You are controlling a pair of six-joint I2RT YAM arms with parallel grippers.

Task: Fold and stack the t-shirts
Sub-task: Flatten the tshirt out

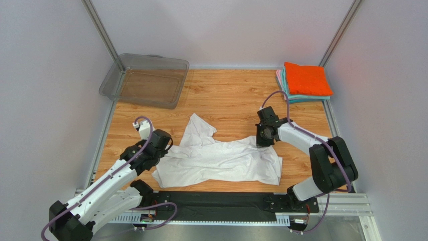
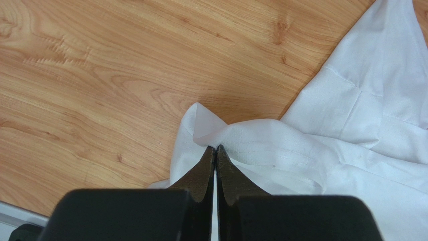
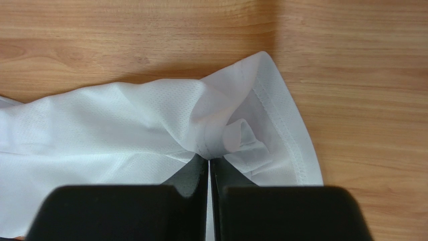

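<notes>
Top external view alone shows the whole white t-shirt lying crumpled on the near middle of the worktop, the folded orange shirt at the far right and the grey bin at the far left. Only the wrist views show the grips: the left gripper is clamped on a fold at the t-shirt's left edge, and the right gripper is clamped on cloth beside a stitched hem.

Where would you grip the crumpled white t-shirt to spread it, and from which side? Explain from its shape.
Probably at its outer ends, from above. The white t-shirt lies limp on the table, so only raised folds can be pinched: the left gripper is shut on a fold at its left edge, the right gripper beside the stitched hem.
</notes>
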